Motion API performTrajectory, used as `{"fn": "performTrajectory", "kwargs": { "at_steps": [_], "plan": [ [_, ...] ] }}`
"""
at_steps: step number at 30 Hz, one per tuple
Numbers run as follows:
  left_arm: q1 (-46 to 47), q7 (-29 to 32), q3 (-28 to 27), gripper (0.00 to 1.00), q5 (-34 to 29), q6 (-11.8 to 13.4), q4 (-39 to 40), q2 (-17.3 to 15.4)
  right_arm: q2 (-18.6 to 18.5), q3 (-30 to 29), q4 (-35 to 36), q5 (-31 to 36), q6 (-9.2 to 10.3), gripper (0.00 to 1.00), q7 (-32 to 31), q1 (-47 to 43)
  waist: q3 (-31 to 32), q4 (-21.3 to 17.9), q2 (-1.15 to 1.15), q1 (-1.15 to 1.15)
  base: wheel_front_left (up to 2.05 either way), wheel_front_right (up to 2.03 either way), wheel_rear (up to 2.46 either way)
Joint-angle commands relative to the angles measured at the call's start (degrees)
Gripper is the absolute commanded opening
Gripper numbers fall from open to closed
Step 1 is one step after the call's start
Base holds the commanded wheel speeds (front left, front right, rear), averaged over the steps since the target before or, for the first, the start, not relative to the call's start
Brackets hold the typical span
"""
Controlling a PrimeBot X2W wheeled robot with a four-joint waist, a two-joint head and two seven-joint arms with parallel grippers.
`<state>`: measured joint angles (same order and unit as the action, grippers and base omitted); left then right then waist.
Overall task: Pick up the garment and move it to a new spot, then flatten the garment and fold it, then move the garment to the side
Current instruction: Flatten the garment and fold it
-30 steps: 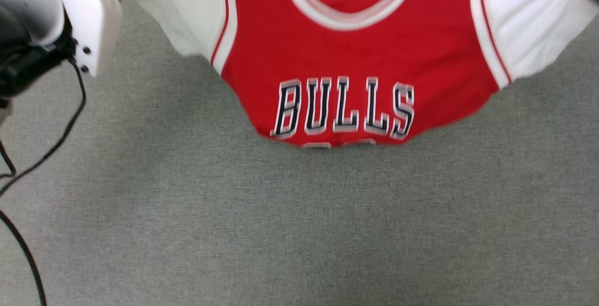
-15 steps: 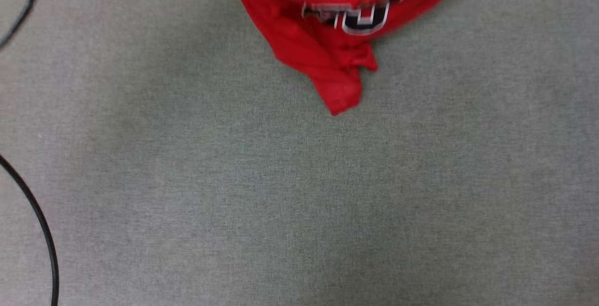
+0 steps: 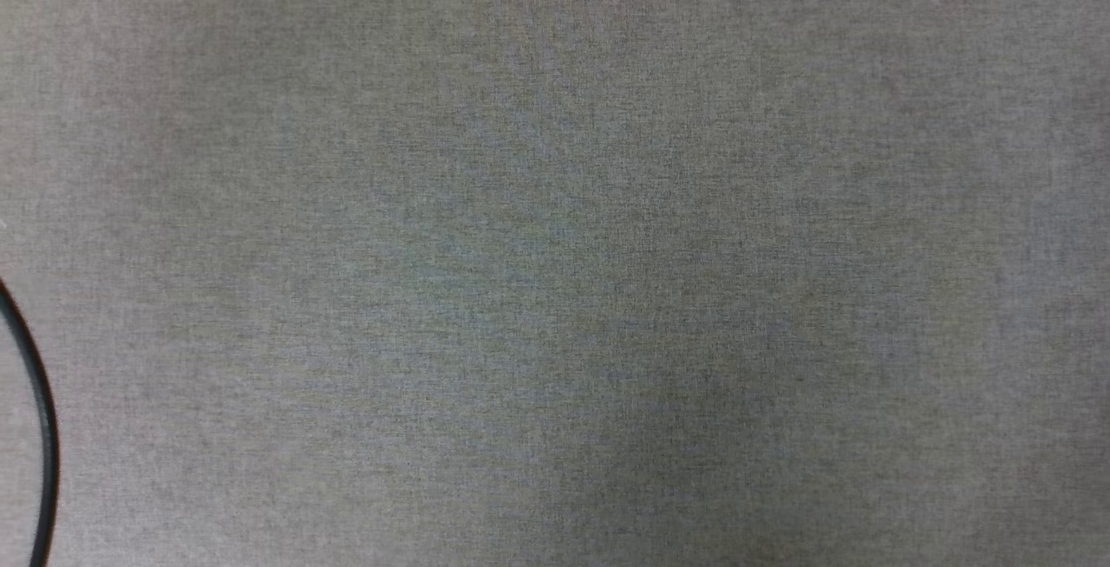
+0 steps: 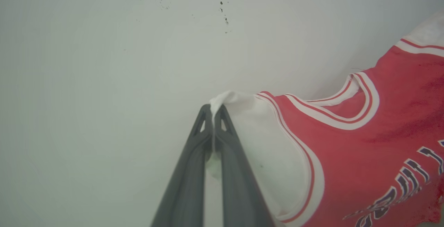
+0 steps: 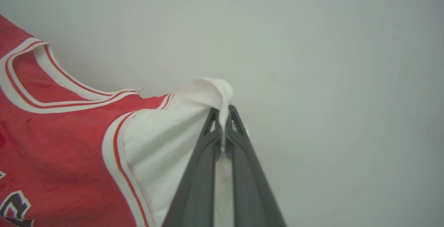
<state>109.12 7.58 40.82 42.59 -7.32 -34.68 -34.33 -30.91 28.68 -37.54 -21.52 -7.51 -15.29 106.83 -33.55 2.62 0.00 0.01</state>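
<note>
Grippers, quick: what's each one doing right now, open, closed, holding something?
Left gripper: shut on the garment, pinching a white sleeve.
Right gripper: shut on the garment, pinching the other white sleeve.

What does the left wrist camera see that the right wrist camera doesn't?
Left wrist view: the left gripper pinching one white sleeve, and dark specks on the wall. Right wrist view: the right gripper pinching the other white sleeve. Both: the garment, red with a striped neckline, hanging before that pale wall.
</note>
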Motion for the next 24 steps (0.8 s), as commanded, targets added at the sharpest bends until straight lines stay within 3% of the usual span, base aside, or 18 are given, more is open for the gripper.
{"fn": "performTrajectory", "kwargs": {
  "at_steps": [1,5,13,22,24],
  "plan": [
    [1.69,-1.09,0.00,0.00,0.40,-0.03,-1.14,0.10,0.83,0.34,-1.57,0.66,0.04,0.00,1.06,1.83,-0.28,-0.02,0.00,-0.01,0.00,0.00,0.00],
    [1.78,-2.16,0.96,0.00,0.61,-0.06,-2.47,0.04,1.87,1.27,-3.67,0.52,0.04,0.00,2.28,2.03,-0.42,0.03,0.00,-0.01,0.00,0.00,0.00],
    [-6.25,-5.61,6.07,0.00,3.49,-0.08,-3.67,-1.04,3.39,7.52,-6.96,-2.83,0.04,0.00,6.76,-5.76,1.35,-0.43,0.00,-0.01,0.00,0.00,0.00],
    [-24.87,-10.91,11.58,0.00,7.51,-0.09,-0.38,-5.08,5.54,16.97,-5.38,-11.47,0.04,0.00,13.37,-22.43,7.13,-2.73,0.00,-0.01,0.00,0.00,0.00],
    [-35.31,-13.08,12.35,0.00,10.24,1.36,3.23,-6.99,3.68,20.76,-2.86,-15.93,0.04,0.00,15.55,-31.02,10.67,-3.10,0.00,-0.01,0.00,0.00,0.00]
  ]
}}
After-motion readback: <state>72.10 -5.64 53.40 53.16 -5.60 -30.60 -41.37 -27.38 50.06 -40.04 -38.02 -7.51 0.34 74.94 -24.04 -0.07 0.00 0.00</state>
